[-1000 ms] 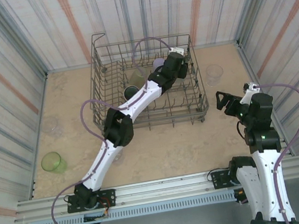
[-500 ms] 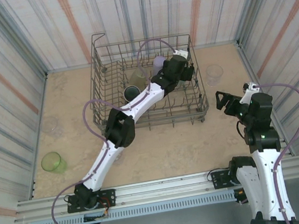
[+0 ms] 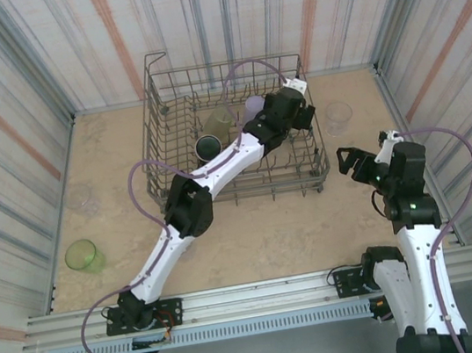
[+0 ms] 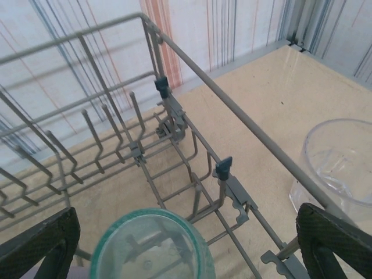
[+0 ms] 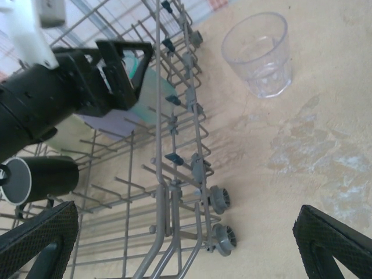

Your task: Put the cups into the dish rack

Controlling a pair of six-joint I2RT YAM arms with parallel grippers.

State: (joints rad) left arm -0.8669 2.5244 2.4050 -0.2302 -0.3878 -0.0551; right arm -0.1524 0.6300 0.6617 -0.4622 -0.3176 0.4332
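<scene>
**Step in hand (judged):** clearing the left gripper (image 4: 186, 247) from the teal cup (image 4: 145, 251), which is set in the dish rack (image 3: 162, 156).
**Handling:** lift straight up with the fingers kept wide until they pass the cup's rim. Avoid any sideways sweep: the tines (image 4: 107, 125) and the rack's right wall stand close by, and a nudge may tip the cup.

**Item 1:** right gripper (image 3: 352, 163). At the near right of the table (image 3: 262, 235), outside the rack's right wall. Jaws fully apart, holding nothing.
**Item 2:** bright green cup (image 3: 81, 254). Upright on the table at the near left, well apart from both grippers.
**Item 3:** left clear cup (image 3: 81, 197). On the table left of the rack, faint, well apart from both grippers.
**Item 4:** dark mug (image 3: 207, 148). Inside the rack, left of the left gripper.
**Item 5:** left gripper. Over the rack's far right part, jaws wide, gripping nothing. The teal cup lies directly below, between the two fingers, and neither finger visibly touches it.
**Item 6:** right clear cup (image 3: 338, 115). On the table just outside the rack's right wall, beyond the right gripper and near it. Judged the right gripper's likely next pick.
**Item 7:** olive-yellow cup (image 3: 217, 121) and lavender cup (image 3: 252, 105). In the rack's far part, to the left of the left gripper.
</scene>
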